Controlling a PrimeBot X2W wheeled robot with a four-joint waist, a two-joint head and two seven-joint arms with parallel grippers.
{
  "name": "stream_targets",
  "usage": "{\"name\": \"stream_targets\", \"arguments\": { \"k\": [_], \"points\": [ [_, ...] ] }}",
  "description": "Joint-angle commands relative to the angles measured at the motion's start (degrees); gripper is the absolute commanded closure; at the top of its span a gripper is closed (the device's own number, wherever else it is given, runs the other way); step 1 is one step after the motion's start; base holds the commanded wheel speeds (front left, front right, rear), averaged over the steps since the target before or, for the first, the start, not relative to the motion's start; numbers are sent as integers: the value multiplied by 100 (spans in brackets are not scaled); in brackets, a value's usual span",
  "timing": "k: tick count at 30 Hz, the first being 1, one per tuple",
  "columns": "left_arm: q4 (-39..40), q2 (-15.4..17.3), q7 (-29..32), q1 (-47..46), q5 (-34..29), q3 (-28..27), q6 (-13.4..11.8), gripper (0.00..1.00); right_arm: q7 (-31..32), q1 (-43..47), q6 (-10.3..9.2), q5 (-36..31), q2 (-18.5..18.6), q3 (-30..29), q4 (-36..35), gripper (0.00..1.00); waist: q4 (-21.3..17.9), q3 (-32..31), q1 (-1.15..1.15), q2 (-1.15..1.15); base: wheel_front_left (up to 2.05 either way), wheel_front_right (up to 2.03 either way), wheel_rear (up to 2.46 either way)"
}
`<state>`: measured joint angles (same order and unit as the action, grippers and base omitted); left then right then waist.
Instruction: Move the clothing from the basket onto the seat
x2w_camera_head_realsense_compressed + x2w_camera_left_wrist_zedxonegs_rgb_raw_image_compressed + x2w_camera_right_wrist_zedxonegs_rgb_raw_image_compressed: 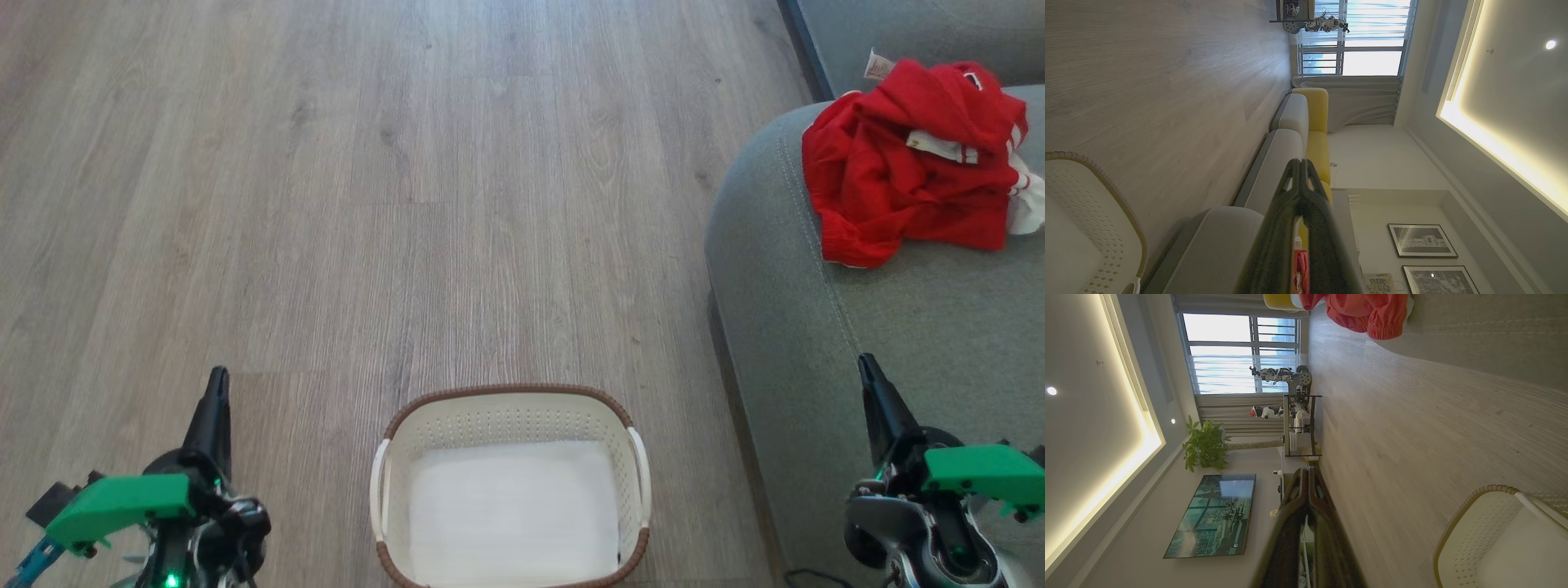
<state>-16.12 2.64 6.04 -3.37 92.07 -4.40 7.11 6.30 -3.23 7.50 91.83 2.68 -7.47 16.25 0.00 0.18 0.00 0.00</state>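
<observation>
Two hands, fingers pressed together, both empty: left hand (217, 380) over the floor (408, 163), right hand (865, 366) over the seat (898, 310). Red clothing (906, 175) heaped on that seat (basket (510, 396) on the floor, between the hands).

I see pale grey wood-plank floor (408, 204) running to a bright window (1367, 61) at its far edge. A dark shelf (1300, 426) stands there, holding what may be small robot figures (1274, 373). A leafy plant (1204, 447) sits beside a wall screen (1216, 516).
</observation>
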Motion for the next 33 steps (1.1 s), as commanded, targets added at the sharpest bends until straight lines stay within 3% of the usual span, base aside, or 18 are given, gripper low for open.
{"name": "stream_targets", "arguments": {
  "k": [1,33],
  "points": [
    [206,30,43,-283,12,-209,37,100,19,-296,-1,34,20,95,-223,100,0,0,0,0,0,0,0],
    [206,27,46,-283,8,-213,37,100,18,-296,-1,34,20,95,-223,100,0,0,0,0,0,0,0]
  ]
}}
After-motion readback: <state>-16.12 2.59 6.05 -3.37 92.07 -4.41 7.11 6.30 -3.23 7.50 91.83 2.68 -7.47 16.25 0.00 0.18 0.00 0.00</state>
